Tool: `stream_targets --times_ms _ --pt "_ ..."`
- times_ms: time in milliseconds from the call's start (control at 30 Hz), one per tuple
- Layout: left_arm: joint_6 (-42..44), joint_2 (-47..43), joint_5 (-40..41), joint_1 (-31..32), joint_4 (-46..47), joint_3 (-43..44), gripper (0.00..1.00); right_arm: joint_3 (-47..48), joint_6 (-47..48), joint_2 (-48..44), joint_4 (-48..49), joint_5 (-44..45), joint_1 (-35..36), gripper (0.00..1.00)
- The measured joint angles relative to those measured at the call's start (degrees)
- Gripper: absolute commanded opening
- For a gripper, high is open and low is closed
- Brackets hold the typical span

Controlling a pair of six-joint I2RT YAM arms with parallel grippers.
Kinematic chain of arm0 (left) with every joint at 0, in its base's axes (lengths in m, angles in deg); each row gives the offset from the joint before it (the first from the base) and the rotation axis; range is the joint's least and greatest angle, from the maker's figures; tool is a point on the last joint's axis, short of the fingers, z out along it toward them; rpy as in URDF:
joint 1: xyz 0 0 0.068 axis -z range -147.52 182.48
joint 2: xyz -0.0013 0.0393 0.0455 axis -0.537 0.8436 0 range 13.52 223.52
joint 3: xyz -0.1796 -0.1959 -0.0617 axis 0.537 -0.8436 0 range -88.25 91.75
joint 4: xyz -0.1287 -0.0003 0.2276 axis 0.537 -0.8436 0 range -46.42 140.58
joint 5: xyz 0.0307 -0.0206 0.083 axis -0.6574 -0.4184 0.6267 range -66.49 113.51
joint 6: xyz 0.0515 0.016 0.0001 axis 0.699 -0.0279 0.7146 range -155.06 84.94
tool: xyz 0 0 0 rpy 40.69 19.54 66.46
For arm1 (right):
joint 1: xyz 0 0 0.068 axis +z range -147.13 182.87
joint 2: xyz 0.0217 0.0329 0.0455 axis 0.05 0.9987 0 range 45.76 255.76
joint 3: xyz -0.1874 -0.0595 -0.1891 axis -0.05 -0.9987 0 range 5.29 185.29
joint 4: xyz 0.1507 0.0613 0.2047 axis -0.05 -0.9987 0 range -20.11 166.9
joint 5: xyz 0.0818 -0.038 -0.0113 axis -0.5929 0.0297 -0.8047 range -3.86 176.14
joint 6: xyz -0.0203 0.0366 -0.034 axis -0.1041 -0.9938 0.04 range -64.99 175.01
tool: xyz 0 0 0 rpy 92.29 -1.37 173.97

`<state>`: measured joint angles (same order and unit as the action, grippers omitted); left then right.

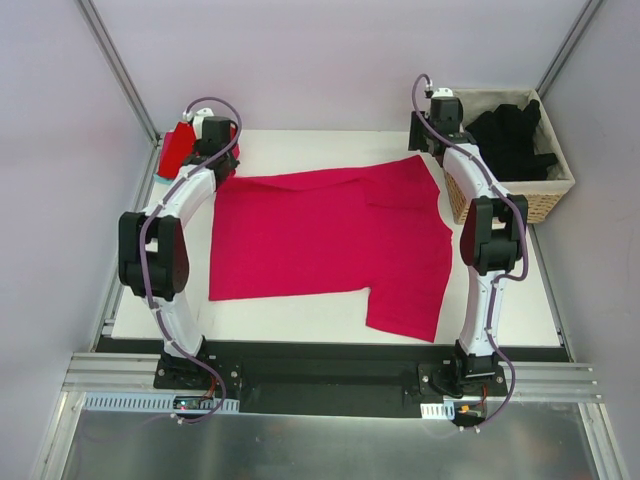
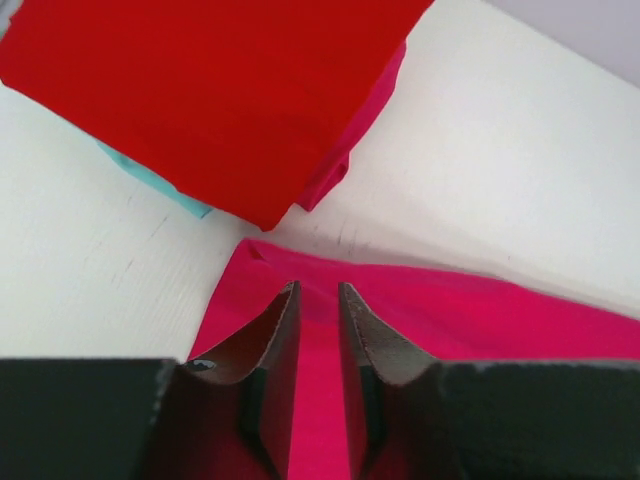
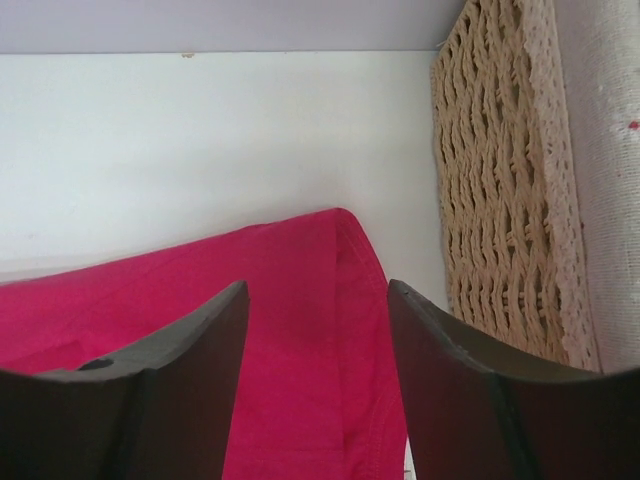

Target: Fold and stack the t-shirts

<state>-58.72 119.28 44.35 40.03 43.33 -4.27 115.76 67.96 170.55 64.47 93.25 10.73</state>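
Note:
A magenta-pink t-shirt (image 1: 320, 235) lies spread flat on the white table, one sleeve toward the near right. My left gripper (image 1: 215, 140) hovers well above its far left corner (image 2: 480, 310), jaws a narrow gap apart (image 2: 318, 290) with flat cloth showing between them. My right gripper (image 1: 432, 140) is wide open (image 3: 318, 285) over the shirt's far right corner (image 3: 150, 290), holding nothing. A folded red t-shirt (image 1: 178, 148) (image 2: 200, 90) sits at the far left on another folded pink one (image 2: 335, 170). Black t-shirts (image 1: 510, 135) lie in the basket.
The wicker basket (image 1: 555, 195) stands at the far right, its woven wall (image 3: 500, 200) close beside my right gripper. A bit of teal cloth (image 2: 190, 200) pokes out under the red stack. The table (image 1: 300, 315) has bare white surface in front of the shirt.

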Motion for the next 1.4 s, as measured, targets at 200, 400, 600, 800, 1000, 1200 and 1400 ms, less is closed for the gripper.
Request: stream_targets --times_ms 200,400,600,800,1000,1200,1400 --pt "0.35 -2.38 2.03 0.02 0.50 0.26 0.34 1.16 -0.04 -0.81 0.13 -0.98 0.00 0.62" --pt "0.61 -10.47 1.75 0.02 0.92 -2.01 0.33 -1.84 -0.09 -7.93 -0.09 -8.02 -0.09 0.62" --pt "-0.11 -20.00 -8.90 0.02 -3.45 -7.72 0.24 -7.50 -3.23 -17.05 -5.22 -16.20 -1.03 0.45" --pt "-4.46 -28.28 -20.57 0.33 -12.57 -24.15 0.27 -18.25 -7.58 -19.04 -15.41 -21.11 -2.99 0.36" --pt "-6.71 -31.87 -24.83 0.37 -22.45 -32.37 0.23 -35.39 -12.48 -20.98 -24.13 -22.27 -1.70 0.21" --pt "-7.61 -30.84 -25.07 0.46 -24.30 -32.46 0.06 -39.41 -15.15 -25.07 -28.02 -21.99 1.16 0.12" --pt "-7.72 -28.00 -23.71 0.76 -24.92 -33.35 0.00 -39.54 -16.00 -26.25 -31.26 -19.56 7.06 0.03"
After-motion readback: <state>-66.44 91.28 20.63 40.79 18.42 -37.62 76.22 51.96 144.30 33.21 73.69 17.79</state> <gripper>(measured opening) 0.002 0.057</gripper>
